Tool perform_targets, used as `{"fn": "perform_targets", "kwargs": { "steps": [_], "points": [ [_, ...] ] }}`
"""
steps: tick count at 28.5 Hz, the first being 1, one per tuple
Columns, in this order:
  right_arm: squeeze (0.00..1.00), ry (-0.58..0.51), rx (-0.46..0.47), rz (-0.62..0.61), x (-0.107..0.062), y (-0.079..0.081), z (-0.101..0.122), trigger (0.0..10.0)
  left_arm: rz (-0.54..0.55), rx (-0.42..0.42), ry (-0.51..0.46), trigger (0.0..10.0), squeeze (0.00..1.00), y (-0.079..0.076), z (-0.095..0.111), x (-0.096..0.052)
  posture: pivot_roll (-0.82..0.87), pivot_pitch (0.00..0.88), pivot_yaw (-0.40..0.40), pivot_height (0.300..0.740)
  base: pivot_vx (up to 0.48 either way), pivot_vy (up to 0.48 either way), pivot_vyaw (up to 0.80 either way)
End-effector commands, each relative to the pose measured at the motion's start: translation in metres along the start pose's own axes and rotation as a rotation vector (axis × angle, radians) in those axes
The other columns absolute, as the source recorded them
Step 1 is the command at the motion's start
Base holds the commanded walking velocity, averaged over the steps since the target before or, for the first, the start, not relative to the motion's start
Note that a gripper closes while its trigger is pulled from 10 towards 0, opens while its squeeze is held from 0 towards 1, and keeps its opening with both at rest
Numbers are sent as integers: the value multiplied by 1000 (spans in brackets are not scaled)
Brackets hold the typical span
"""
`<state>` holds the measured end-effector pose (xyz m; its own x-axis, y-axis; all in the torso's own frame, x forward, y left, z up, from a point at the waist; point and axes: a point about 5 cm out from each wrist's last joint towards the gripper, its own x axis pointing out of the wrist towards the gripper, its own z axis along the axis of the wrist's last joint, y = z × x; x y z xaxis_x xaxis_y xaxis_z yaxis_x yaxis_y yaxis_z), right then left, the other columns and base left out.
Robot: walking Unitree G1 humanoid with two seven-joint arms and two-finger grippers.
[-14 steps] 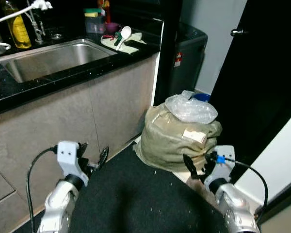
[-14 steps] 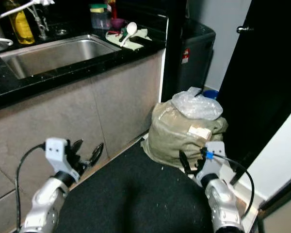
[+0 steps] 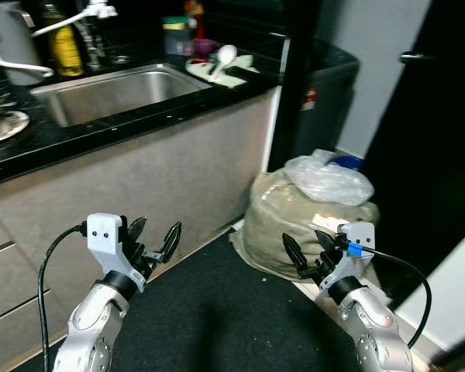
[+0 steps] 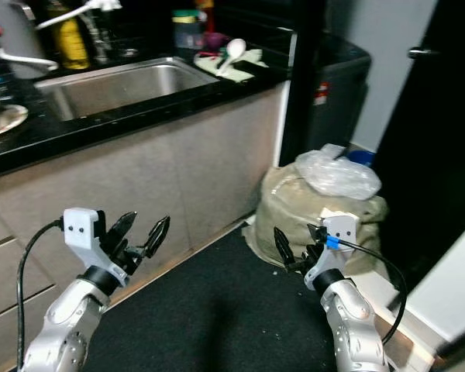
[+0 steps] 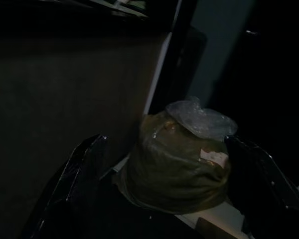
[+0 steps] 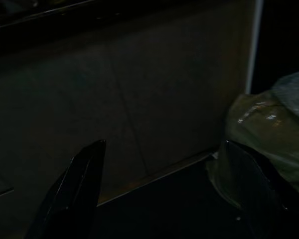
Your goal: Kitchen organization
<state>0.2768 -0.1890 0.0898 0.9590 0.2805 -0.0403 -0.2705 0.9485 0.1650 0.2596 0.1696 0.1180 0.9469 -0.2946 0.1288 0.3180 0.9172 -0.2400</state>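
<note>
A steel sink (image 3: 116, 89) is set in the black counter (image 3: 77, 143) ahead on my left. Behind it stand a yellow bottle (image 3: 64, 48), a grey water filter and a lidded jar (image 3: 174, 35). A white spoon (image 3: 225, 54) lies on a pale green cloth (image 3: 244, 68) at the counter's right end. A plate (image 3: 0, 128) sits at the far left. My left gripper (image 3: 155, 236) hangs open in front of the cabinet, holding nothing. My right gripper (image 3: 306, 252) is open and empty, just before an olive sack (image 3: 294, 225) on the floor.
A crumpled clear plastic bag (image 3: 329, 180) tops the sack. A dark bin-like unit (image 3: 325, 93) stands behind it, beside a dark door with a handle (image 3: 415, 56). A black mat (image 3: 217, 318) covers the floor between my arms. The grey cabinet front (image 3: 139, 186) is close on the left.
The whole picture has slid to the right, so the camera has turned left; the water filter and plate now show. Both grippers remain open and sit a little higher in view.
</note>
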Motion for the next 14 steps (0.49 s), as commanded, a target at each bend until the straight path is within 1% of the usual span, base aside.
{"fn": "perform_targets", "kwargs": {
  "steps": [1,4,5,8,9,11,13,14],
  "points": [
    [0,-6,10,6,1,2,4,10000,-2,-10,4,10000,0,0,3,0,-91,0,-70,740,0,0,794],
    [0,-20,16,12,5,4,10,10000,37,-25,23,10000,0,1,2,1,-91,0,-70,740,0,0,794],
    [0,-31,17,18,9,6,14,10000,54,-10,34,10000,0,1,1,2,-88,0,-68,740,0,0,794],
    [0,-40,21,20,12,7,17,10000,64,3,41,10000,0,0,1,3,-87,0,-67,740,0,0,794],
    [0,-56,33,21,16,9,21,10000,72,-17,43,10000,0,0,0,4,-86,0,-64,740,0,0,788],
    [0,-70,44,20,19,11,23,10000,65,-29,41,10000,0,-1,1,5,-85,0,-63,740,0,0,778],
    [0,-80,59,21,25,15,28,10000,27,-6,44,10000,0,-4,4,7,-81,0,-63,740,0,0,763],
    [0,-80,59,21,25,15,28,10000,27,-6,44,10000,0,-4,4,7,-81,0,-63,740,0,0,763]
  ]
}}
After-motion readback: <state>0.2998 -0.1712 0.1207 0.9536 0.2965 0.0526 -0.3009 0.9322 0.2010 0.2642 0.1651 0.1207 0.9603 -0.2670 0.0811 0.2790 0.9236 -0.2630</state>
